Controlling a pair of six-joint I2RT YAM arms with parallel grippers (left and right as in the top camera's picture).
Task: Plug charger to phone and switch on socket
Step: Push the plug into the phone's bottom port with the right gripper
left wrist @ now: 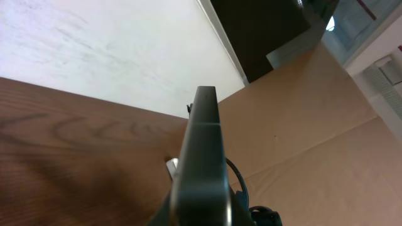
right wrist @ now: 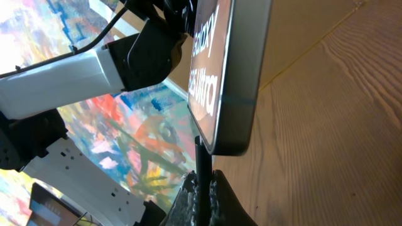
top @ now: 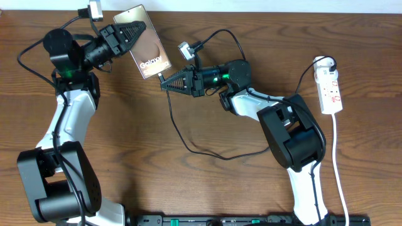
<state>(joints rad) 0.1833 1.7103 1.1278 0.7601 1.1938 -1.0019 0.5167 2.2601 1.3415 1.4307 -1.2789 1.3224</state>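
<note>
Overhead first: the left claw (top: 125, 32) is clamped on the top end of the phone (top: 146, 43) and holds it up off the bench (top: 188, 188). The phone's long axis runs out from that claw and slants towards the other arm. We can see the glossy brownish screen and the white "Galaxy" lettering. The right claw (top: 164, 81) is pinched down on the plug tip of the charger (top: 195, 152), and the phone's free bottom end sits straight ahead of its fingertips, pretty much touching. The right arm is clearly the nearer one for the plug-in. The thin black cable trails back behind that claw in a loop across the bench. The socket (top: 331, 91) is way off behind the right claw, beyond that arm's base, with the white adapter apparently at its far end.

Left wrist: here we only see the phone (left wrist: 204, 163) edge-on, a thin dark slab running straight out from the claw. The fingers themselves aren't really visible here, so we'd go by the overhead for the grip.

Right wrist: this is the view that matters. The right claw (right wrist: 202, 185) is nearly closed with the black plug (right wrist: 200, 157) sticking up out of it, and the phone's (right wrist: 229, 75) rounded bottom edge is right in front of it, lettering side facing us. The tip looks to sit a touch to one side of the edge's middle. We can't tell if it's in the port or just resting beside it, so we reckon a small sideways nudge is what the push depends on.
</note>
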